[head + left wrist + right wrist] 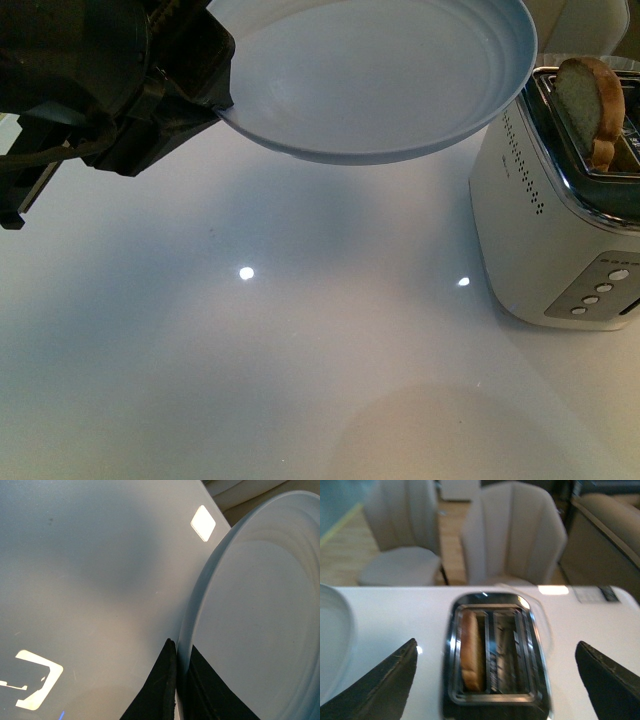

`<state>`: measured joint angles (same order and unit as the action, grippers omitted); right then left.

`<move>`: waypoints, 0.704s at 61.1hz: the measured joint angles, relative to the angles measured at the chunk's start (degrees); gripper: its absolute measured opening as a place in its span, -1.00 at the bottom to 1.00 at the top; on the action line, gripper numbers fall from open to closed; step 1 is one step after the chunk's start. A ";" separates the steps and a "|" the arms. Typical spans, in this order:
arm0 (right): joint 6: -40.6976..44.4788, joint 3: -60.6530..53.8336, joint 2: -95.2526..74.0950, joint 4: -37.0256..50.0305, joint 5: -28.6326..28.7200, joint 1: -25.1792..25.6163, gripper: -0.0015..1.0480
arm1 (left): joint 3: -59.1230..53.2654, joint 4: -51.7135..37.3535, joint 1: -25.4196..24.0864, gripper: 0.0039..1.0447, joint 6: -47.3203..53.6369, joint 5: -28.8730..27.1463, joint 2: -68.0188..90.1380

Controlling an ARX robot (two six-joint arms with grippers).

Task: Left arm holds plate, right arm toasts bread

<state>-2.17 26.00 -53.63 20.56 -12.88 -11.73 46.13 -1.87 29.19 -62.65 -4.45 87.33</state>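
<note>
- Bread (590, 100) stands upright in a slot of the white toaster (540, 220), at about 2 o'clock in our front view, and its rounded top pokes out above the slot.
- Seen from the right wrist camera, the slice sits in the slot on the plate's side.
- Our right gripper (495, 644) hovers over the toaster with its jaws spread wide and nothing between them. One black finger (390, 680) shows off to each side of the toaster body.
- Our left gripper (215, 85), at about 10 o'clock in the front view, is clamped on the rim of the plate (380, 80).
- In the left wrist view, we see that rim pinched between two black fingers (160, 690).
- The pale blue plate is held in the air above the table (300, 360), at 12 o'clock, tilted and bare.
- Its rim at the 3 o'clock side comes close to the toaster's top, and we cannot tell whether they touch.
- The glossy white table carries the plate's soft shadow and two bright light spots near the centre.
- Beyond the table, the right wrist view shows blurred pale chairs (512, 535).
</note>
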 joint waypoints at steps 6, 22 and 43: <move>0.87 -5.68 2.38 9.14 3.34 1.40 0.32 | 0.00 0.00 -0.13 -0.95 0.15 -0.09 0.00; 1.70 -14.67 10.25 10.80 6.71 5.38 -0.59 | 0.00 0.00 0.04 -0.95 0.44 -0.15 -0.02; 1.99 -20.22 19.08 7.74 12.70 11.50 -0.97 | 0.02 0.00 0.46 -0.95 0.70 -0.72 -0.02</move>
<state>-0.19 5.78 -34.54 28.29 -0.19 -0.23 46.15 -1.87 29.65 -61.95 -5.17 87.31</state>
